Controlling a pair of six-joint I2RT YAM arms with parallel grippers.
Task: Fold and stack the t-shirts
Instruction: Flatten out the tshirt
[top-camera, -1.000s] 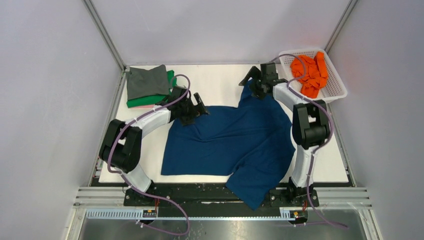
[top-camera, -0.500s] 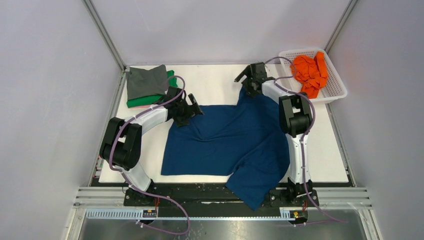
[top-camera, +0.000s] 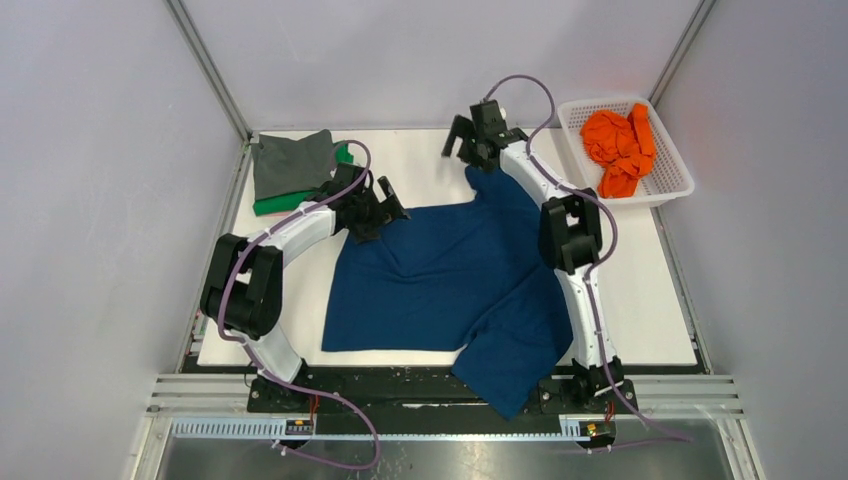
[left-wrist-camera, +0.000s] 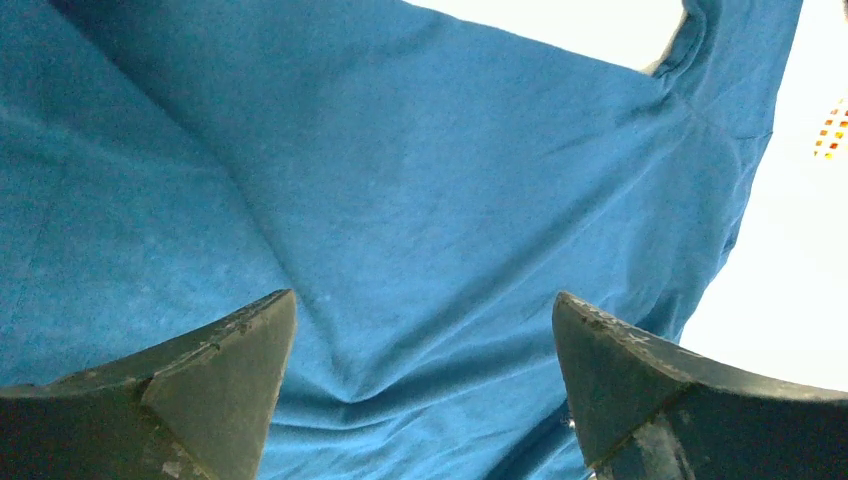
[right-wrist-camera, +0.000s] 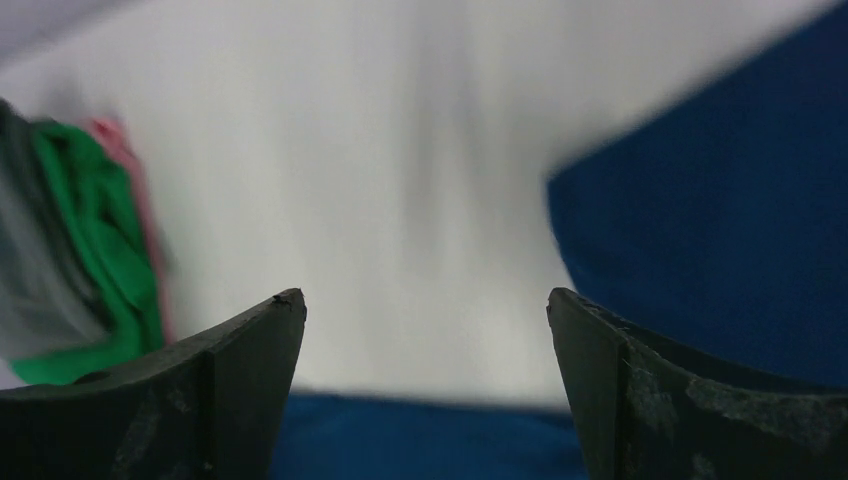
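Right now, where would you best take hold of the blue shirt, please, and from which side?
Probably its far edge, at the two corners, from the far side: the shirt lies flat there with bare table beyond, so a finger could slide under. The open left gripper and right gripper sit near those corners.

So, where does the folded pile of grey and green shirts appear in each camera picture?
Top external: the folded pile lies at the far left corner of the table.
Left wrist: not in it.
Right wrist: at the left edge, blurred.
Shared landmark: the dark blue t-shirt, visible in all three views.
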